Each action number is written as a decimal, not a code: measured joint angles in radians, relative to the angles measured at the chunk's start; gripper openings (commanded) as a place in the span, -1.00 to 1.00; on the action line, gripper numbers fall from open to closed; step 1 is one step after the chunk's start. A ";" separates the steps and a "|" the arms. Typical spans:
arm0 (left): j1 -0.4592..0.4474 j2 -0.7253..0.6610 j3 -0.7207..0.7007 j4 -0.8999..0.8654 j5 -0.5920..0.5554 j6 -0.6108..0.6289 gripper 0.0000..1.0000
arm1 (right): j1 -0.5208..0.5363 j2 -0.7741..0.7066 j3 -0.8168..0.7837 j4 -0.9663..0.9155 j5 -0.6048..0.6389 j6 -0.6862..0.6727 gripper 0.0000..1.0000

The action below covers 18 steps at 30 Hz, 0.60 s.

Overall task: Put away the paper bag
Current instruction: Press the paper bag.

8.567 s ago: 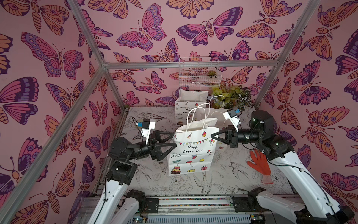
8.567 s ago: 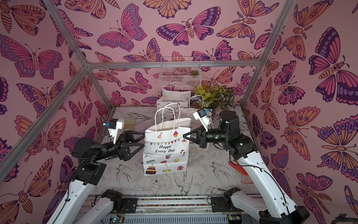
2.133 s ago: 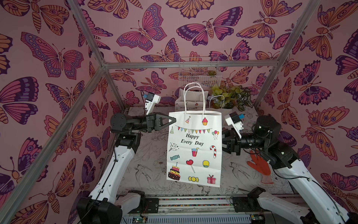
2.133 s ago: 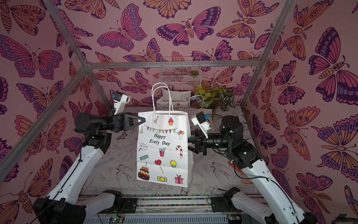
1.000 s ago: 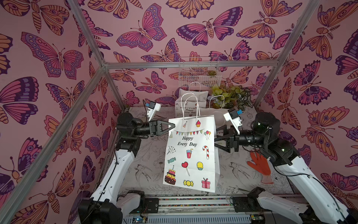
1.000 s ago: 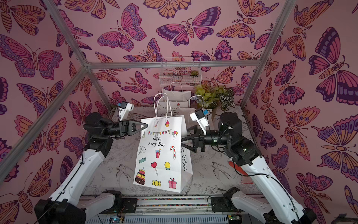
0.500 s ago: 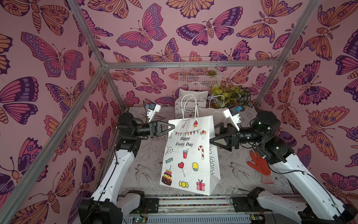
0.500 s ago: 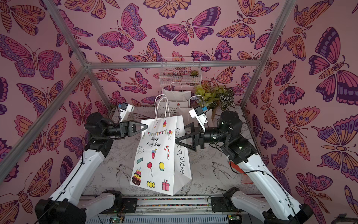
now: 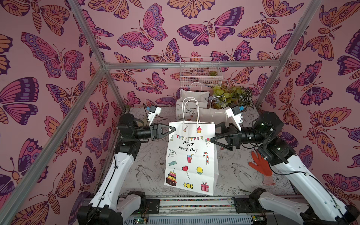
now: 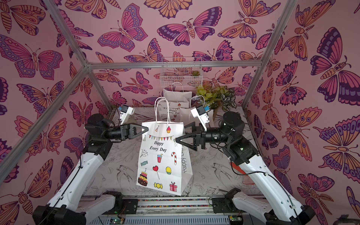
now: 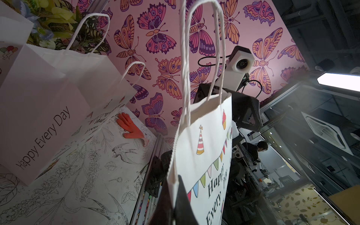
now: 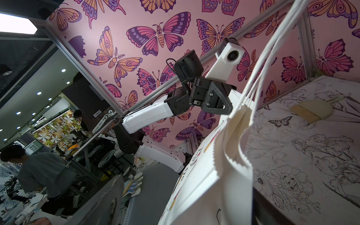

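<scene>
My left gripper (image 9: 173, 129) is pressed together on the upper left corner of the white paper bag (image 9: 191, 155), the one printed with party pictures and "Happy Every Day". The bag hangs from that pinch at the middle of the line-drawn white table (image 9: 233, 171), slightly tilted, with its twisted paper handles (image 9: 191, 109) standing upright. Its bottom edge sits near the table's front rail; I cannot tell whether it touches the surface. My right gripper (image 9: 213, 133) is spread wide at the bag's upper right edge. In the right wrist view the folded rim lies between my fingers (image 12: 109, 194) without being squeezed. Behind the bag, two other white paper bags (image 9: 191, 105) stand near the back wall under a white wire basket (image 9: 200, 72). An orange rubber glove (image 9: 260, 165) lies on the table beside my right arm.
</scene>
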 measured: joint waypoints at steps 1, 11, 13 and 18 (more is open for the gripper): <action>0.000 -0.002 0.003 -0.001 -0.004 0.000 -1.00 | 0.007 0.008 0.001 -0.007 0.011 -0.008 0.49; 0.000 -0.023 0.039 -0.003 -0.045 -0.001 -1.00 | 0.068 0.084 0.050 -0.110 0.121 -0.094 -0.04; 0.000 -0.024 0.039 -0.003 -0.050 -0.001 -0.98 | 0.072 0.082 0.051 -0.111 0.136 -0.101 -0.14; 0.000 -0.034 0.043 -0.005 -0.055 -0.006 -0.88 | 0.077 0.072 0.051 -0.110 0.166 -0.106 -0.36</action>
